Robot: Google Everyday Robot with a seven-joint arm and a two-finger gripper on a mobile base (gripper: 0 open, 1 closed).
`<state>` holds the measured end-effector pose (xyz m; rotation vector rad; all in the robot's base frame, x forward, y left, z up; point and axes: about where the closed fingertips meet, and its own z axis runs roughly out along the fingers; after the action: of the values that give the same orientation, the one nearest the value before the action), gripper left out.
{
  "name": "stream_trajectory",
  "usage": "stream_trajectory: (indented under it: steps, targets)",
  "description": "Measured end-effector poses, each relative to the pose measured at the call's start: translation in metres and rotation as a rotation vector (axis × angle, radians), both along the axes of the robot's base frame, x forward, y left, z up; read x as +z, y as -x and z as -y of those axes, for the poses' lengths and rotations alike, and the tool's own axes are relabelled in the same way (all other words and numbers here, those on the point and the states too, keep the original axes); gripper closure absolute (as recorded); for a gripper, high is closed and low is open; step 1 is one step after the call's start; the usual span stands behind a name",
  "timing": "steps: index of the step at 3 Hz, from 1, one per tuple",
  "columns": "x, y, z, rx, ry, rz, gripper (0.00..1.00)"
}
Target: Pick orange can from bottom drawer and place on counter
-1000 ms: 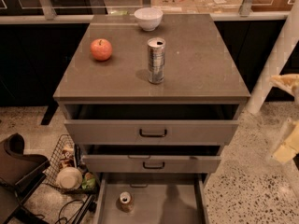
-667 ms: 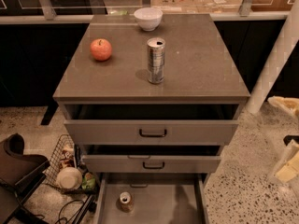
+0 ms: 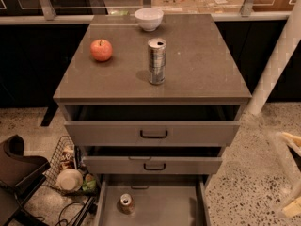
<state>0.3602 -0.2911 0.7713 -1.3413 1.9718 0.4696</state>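
Observation:
The orange can stands upright on the left part of the floor of the open bottom drawer, silver top showing. The counter is the speckled grey-brown top of the cabinet above. My gripper shows only as pale blurred parts at the far right edge, low over the floor. It is well to the right of the cabinet and far from the can. It holds nothing that I can see.
On the counter stand a tall silver can, a red apple and a white bowl. The two upper drawers are slightly open. A wire basket and a dark chair lie left; a white pole stands right.
The gripper's pale parts at the right edge have moved downward. The can, the drawers and the things on the counter have not moved.

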Motion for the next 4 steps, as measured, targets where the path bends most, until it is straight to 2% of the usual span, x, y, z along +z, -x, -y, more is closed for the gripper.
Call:
stream_trajectory:
  steps: [1,2,3,4]
  targets:
    - [-0.027,0.02,0.0,-0.009,-0.055,0.002,0.0]
    - [-0.027,0.02,0.0,-0.009,-0.055,0.002,0.0]
    - [-0.062,0.017,-0.003,-0.005,-0.06,0.003,0.0]
    - [-0.125,0.017,-0.004,-0.002,-0.089,-0.008,0.0]
